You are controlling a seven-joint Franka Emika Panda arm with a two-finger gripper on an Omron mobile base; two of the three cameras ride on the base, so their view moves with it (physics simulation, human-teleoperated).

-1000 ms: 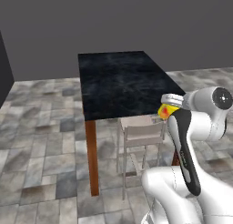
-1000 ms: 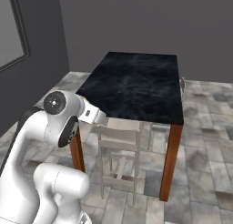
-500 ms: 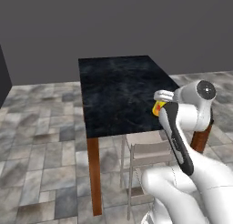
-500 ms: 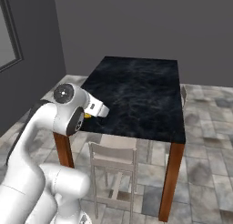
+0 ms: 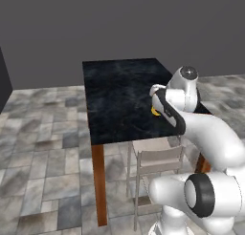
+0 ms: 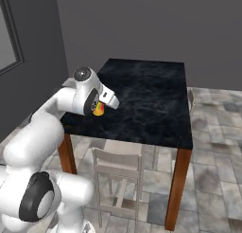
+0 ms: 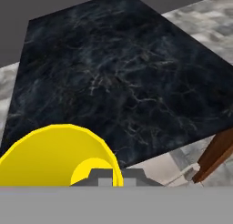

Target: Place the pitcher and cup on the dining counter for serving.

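The cup (image 6: 98,109) hangs over the near edge of the dining counter (image 6: 146,92), pinched at its rim by the gripper (image 7: 107,178). A pale chair (image 6: 118,173) stands tucked in at that edge, below.

We see a rendered dining area — marble-topped dining counter (image 5: 119,98), pale wooden chair (image 6: 118,168) at its near edge, stone-tiled floor (image 5: 43,148).
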